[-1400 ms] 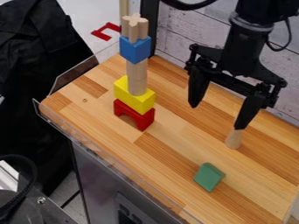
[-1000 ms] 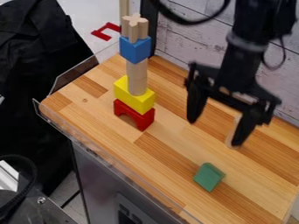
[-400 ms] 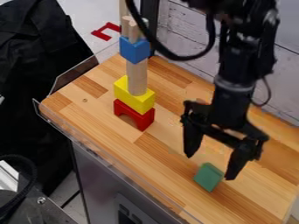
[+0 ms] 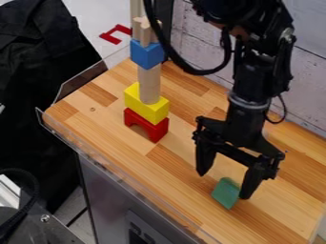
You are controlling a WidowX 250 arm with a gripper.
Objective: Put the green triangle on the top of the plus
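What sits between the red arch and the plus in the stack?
In the camera view, going up from the arch to the plus: the yellow block, the wooden cylinder, then the blue block.

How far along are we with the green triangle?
Done: the block tower stands, wooden plus on top. In hand: nothing looks gripped; the jaws hang open at the green triangle, down on the table. Left: grip, lift, set it on the plus.
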